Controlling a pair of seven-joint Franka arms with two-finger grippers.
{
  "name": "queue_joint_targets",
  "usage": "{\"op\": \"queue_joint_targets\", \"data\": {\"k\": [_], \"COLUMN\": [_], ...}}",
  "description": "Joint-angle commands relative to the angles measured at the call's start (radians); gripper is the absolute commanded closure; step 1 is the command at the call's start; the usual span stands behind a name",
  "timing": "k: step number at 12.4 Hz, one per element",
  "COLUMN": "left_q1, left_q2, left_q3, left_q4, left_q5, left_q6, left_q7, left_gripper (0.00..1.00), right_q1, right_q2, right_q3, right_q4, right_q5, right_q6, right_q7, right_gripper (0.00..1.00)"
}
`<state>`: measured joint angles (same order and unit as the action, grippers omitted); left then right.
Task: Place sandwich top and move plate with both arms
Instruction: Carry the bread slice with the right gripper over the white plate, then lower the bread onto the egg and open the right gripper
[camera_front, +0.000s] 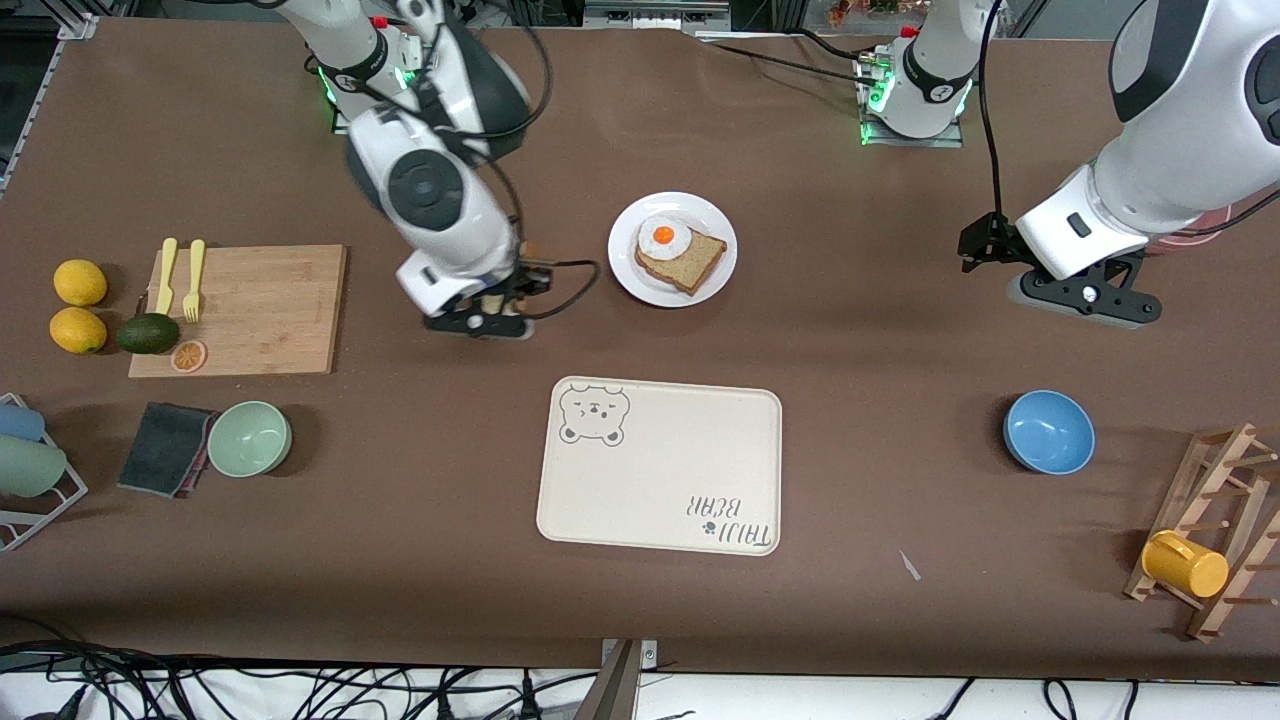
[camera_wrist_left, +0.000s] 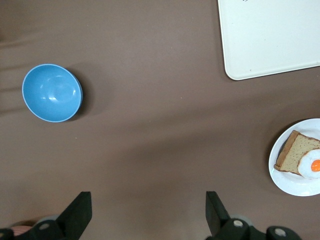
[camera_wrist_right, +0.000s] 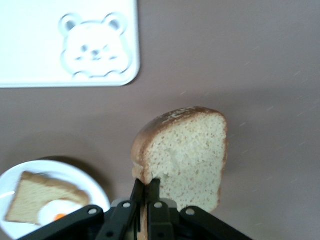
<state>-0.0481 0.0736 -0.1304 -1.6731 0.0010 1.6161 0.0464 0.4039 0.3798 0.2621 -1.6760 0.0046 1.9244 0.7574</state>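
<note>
Currently, in the front view, my right gripper (camera_front: 487, 318) hangs over bare table between the wooden cutting board (camera_front: 262, 308) and the plate (camera_front: 672, 248). The plate carries a darker bread slice (camera_front: 690, 259) with a fried egg (camera_front: 662, 237) on it, and sits farther from the camera than the bear tray (camera_front: 660, 465). My left gripper (camera_front: 1085, 295) waits over the table toward the left arm's end, above the blue bowl (camera_front: 1049, 431).

In the left wrist view, my fingers (camera_wrist_left: 77, 212) stand wide apart with nothing between them; blue bowl (camera_wrist_left: 52, 92), tray corner (camera_wrist_left: 270, 40) and plate (camera_wrist_left: 282, 170) are visible below.

In the right wrist view, my fingers (camera_wrist_right: 151, 192) are clamped together on the crust edge of the sandwich top (camera_wrist_right: 185, 155), held above the table near the plate (camera_wrist_right: 10, 182) and bear tray (camera_wrist_right: 30, 50).
</note>
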Motion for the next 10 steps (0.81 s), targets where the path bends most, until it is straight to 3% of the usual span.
{"op": "queue_joint_targets", "data": {"k": [1, 6, 10], "left_q1": [0.008, 0.008, 0.008], "left_q2": [0.003, 0.003, 0.003], "left_q3": [-0.001, -0.001, 0.0], "left_q4": [0.019, 0.019, 0.019], "left_q5": [-0.022, -0.022, -0.022], "left_q6": [-0.018, -0.018, -0.018], "left_q7": [0.01, 0.01, 0.01], "left_gripper": [0.0, 0.0, 0.0], "right_q1": [0.09, 0.2, 0.245], "right_q2": [0.037, 0.112, 0.123], "right_q3": [-0.001, 0.067, 0.095], "right_q4": [0.064, 0.065, 0.05], "right_q5": [0.02, 0.018, 0.046], "right_q6": [0.01, 0.171, 0.194], "right_q7": [0.158, 0.428, 0.53], "right_gripper": [1.0, 1.0, 1.0]}}
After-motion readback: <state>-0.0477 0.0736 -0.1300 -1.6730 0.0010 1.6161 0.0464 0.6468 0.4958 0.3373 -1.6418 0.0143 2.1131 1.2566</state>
